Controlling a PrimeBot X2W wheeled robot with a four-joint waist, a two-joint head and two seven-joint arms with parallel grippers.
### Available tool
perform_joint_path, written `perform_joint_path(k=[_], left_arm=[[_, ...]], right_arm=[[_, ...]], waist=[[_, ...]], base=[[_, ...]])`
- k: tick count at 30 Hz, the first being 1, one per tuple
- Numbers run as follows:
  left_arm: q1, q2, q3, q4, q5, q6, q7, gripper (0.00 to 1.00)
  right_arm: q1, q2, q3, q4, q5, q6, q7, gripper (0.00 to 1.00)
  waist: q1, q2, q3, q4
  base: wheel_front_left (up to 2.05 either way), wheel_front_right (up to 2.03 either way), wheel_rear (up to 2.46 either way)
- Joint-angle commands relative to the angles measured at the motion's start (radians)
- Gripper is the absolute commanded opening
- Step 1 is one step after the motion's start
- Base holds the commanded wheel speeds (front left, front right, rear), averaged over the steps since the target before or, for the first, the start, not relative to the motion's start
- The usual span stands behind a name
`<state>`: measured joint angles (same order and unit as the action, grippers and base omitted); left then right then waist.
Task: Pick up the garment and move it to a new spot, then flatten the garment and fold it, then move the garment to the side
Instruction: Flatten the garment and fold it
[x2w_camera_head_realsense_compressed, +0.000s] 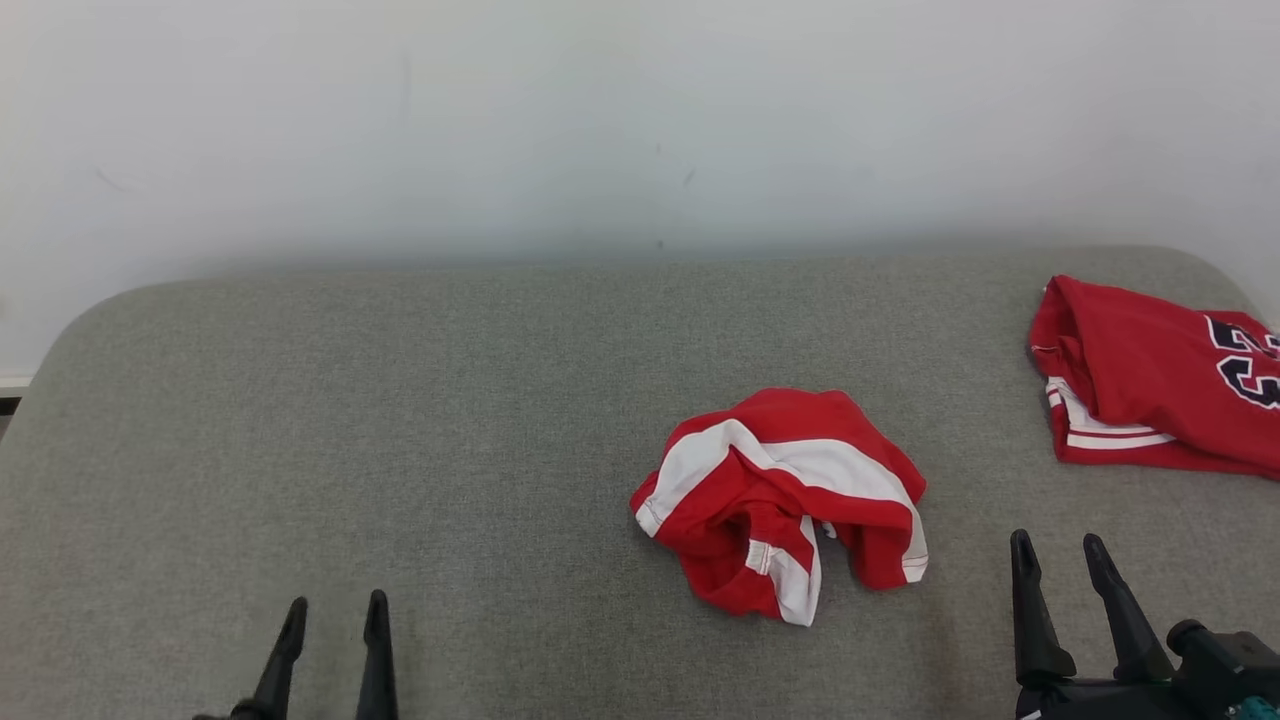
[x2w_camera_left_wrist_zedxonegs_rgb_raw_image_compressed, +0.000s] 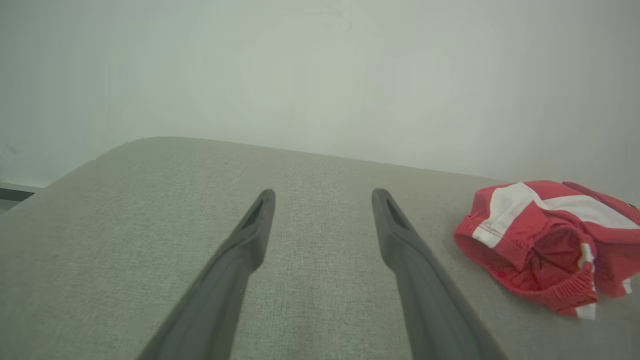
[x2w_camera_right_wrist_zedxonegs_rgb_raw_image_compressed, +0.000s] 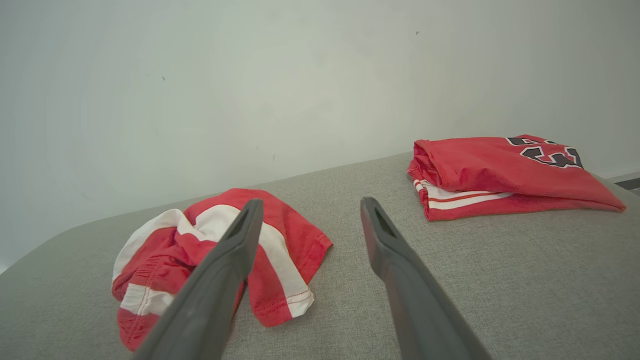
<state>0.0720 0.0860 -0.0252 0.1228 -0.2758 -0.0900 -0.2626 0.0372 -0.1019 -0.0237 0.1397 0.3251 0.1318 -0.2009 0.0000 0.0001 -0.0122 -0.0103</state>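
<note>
Red-and-white garment (x2w_camera_head_realsense_compressed: 780, 500) looks light, limp, crumpled, so I'd pinch a raised outer fold; left gripper (x2w_camera_head_realsense_compressed: 337, 600) and right gripper (x2w_camera_head_realsense_compressed: 1056, 540) both wide open, empty.

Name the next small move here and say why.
Probably reach the left gripper forward and to its right, toward the crumpled red-and-white garment. That garment lies bunched and untouched on the grey padded surface, to the right of this gripper, and both sets of fingers stand open and empty, ready to pinch a raised fold.
</note>
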Motion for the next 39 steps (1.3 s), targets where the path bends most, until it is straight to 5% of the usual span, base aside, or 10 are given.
perform_joint_path(k=[1, 26, 39], left_arm=[[-0.02, -0.003, -0.007, 0.006, 0.007, -0.006, -0.003, 1.0], [-0.397, -0.019, -0.393, 0.441, -0.109, -0.04, -0.002, 1.0], [-0.476, -0.015, -0.42, 0.534, -0.187, -0.041, -0.003, 1.0]], right_arm=[[-0.007, -0.001, 0.002, -0.001, 0.002, -0.003, 0.004, 1.0], [-0.107, -0.006, 0.05, 0.051, 0.035, -0.003, -0.042, 1.0], [-0.13, -0.014, 0.049, 0.062, 0.042, -0.003, -0.056, 1.0]], waist=[[0.0, -0.0001, 0.003, -0.005], [0.0, -0.0001, 0.151, -0.175], [0.0, -0.0001, 0.178, -0.214]], base=[[0.0, 0.0, 0.0], [0.0, 0.0, 0.0], [0.0, 0.0, 0.0]])
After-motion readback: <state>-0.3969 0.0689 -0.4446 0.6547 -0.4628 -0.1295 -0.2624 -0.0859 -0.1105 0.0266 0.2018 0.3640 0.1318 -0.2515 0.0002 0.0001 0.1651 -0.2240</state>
